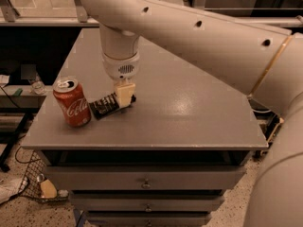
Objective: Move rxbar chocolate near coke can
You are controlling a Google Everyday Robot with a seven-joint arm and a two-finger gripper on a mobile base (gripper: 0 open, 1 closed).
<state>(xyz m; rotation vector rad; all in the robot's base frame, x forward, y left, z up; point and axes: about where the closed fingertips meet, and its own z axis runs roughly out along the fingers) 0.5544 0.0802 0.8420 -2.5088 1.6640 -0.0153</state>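
The gripper [125,97] points straight down over the left part of the desk [194,112], its pale tip low at the right end of the rxbar chocolate [103,106] and hiding part of the bar near that end. Whether the gripper is clamped on the bar or only set down against it cannot be told from this angle. The rxbar chocolate is a flat black bar at the desk surface, lying at a slant with its left end nearer and its right end farther and under the gripper. Its left end comes just beside the coke can [72,102], very close to the can's lower right side; whether the two actually touch cannot be made out. The coke can stands upright near the desk's left near corner, red with white script facing the camera and its silver top showing. Above the gripper rises a round white wrist [120,56] with a small grille on its near face, and from it the thick white arm [199,34] runs up and away to the right, crossing the far half of the scene. The desk is grey, and below its near edge sit drawers [147,179] with small knobs. To the left, past the desk, lies a speckled floor [28,212] with dark cables.
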